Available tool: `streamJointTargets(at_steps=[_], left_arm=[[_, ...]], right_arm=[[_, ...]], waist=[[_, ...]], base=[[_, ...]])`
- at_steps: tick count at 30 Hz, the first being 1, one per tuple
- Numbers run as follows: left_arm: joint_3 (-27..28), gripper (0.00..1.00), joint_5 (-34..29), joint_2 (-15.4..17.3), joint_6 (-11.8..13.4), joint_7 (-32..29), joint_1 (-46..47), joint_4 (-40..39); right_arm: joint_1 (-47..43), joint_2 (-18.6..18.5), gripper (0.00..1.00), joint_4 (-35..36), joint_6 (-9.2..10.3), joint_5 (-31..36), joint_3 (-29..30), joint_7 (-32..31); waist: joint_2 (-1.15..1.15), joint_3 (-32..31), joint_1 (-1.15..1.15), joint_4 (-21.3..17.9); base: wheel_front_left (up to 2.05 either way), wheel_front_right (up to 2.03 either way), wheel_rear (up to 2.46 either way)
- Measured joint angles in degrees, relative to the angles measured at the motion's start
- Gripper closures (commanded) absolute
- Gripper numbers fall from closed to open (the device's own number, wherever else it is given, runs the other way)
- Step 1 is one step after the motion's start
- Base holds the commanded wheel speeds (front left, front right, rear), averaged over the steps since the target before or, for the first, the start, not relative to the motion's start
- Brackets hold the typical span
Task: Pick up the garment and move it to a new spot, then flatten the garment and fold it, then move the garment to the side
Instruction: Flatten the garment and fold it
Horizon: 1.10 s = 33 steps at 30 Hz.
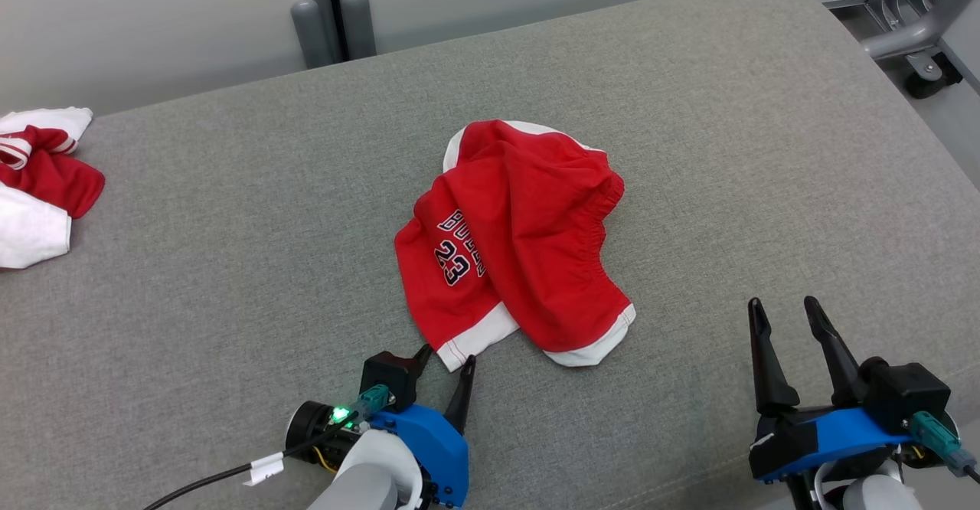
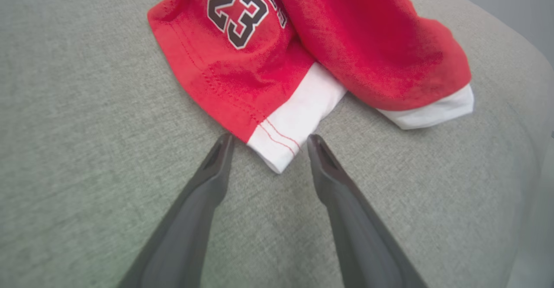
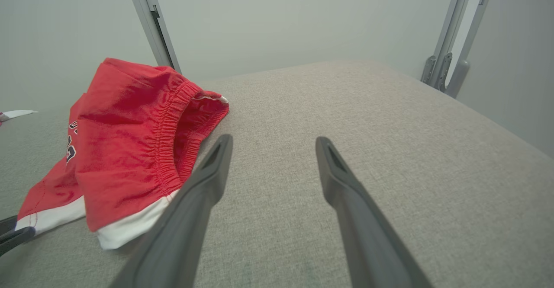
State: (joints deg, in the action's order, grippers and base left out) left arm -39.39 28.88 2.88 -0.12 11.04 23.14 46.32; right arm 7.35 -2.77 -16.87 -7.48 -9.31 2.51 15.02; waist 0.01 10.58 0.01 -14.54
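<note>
currently pick-up step in hand: garment is seen crumpled at the middle of the cushion. left gripper is spread apart, white hem corner bracketed, not yet pinched. right gripper is spread apart, empty, well clear. next: closure on hem judged necessary, then lift.

Blue housings, long dark fingers, green light, black cable
</note>
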Motion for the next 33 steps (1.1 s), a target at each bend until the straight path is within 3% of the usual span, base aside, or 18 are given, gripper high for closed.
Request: streamJointTargets(at_steps=[2,5,7,10,19,33], left_arm=[[-0.8,0.60,1.0,0.0,0.0,0.4,0.7,0.3],[-2.5,0.85,2.1,0.0,0.0,0.7,1.2,1.0],[-4.0,0.93,2.6,0.0,0.0,0.7,1.7,1.6],[-5.7,1.00,3.9,0.0,0.2,0.8,2.3,2.2],[-7.0,1.00,6.7,0.0,2.1,3.2,4.4,3.6],[-4.2,1.00,6.1,0.0,2.9,3.9,5.2,3.1]], right_arm=[[0.1,0.0,0.00,0.0,0.00,0.0,0.0,0.0],[0.3,0.0,0.00,0.0,0.00,-0.1,0.1,0.0],[0.4,0.0,0.00,0.0,0.00,-0.3,-0.1,0.0],[0.6,0.0,0.00,0.0,0.00,-0.4,-0.3,0.0],[1.6,0.0,0.00,-2.6,0.00,2.5,-2.3,0.0],[9.4,0.0,0.00,-19.6,-0.01,15.6,-6.3,0.0]], waist=[[0.00,0.1,0.00,-0.1],[0.00,0.1,0.00,-0.2],[0.00,0.1,-0.01,-0.3],[0.00,0.2,0.00,-0.4],[0.00,0.0,0.00,0.7],[0.00,0.2,-0.01,4.6]], base=[[0.00,0.00,0.00],[0.00,0.00,0.00],[0.00,0.00,0.00],[0.00,0.00,0.00],[0.00,0.00,0.00],[0.00,0.00,0.00]])
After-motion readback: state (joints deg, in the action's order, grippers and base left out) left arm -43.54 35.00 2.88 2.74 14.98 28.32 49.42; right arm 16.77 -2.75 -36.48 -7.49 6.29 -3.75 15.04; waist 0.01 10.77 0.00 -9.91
